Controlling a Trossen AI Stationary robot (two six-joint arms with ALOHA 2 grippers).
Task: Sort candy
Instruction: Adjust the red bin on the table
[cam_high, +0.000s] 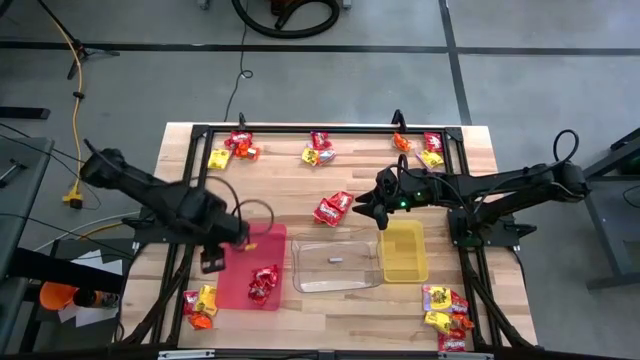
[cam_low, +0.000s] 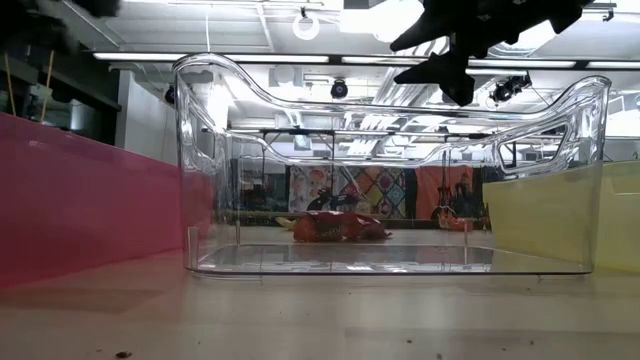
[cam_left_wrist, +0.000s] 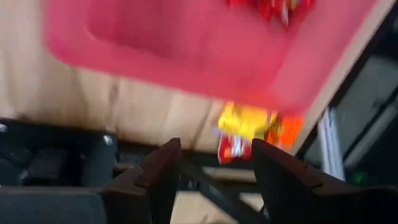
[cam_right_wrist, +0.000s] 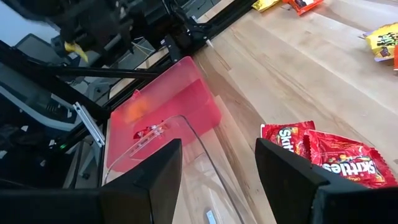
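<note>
Candy lies in small heaps on the wooden table: far left (cam_high: 232, 150), far middle (cam_high: 318, 150), far right (cam_high: 425, 150), near left (cam_high: 200, 305) and near right (cam_high: 447, 320). Red packets (cam_high: 333, 208) lie in the middle, and more red candy (cam_high: 264, 285) sits in the red tray (cam_high: 240, 290). My left gripper (cam_high: 212, 262) hangs open and empty over the red tray's left edge, pointing steeply down; its wrist view shows the near-left candy (cam_left_wrist: 249, 130) beyond the fingers. My right gripper (cam_high: 372, 210) is open and empty in the air beside the middle red packets (cam_right_wrist: 329, 155).
Three trays stand in a row near the table's front: red, clear (cam_high: 335, 275) and yellow (cam_high: 403, 265). A black frame (cam_high: 330, 129) runs around the table's edges. In the low view the clear tray (cam_low: 390, 180) fills the middle, with my right gripper (cam_low: 450, 50) above it.
</note>
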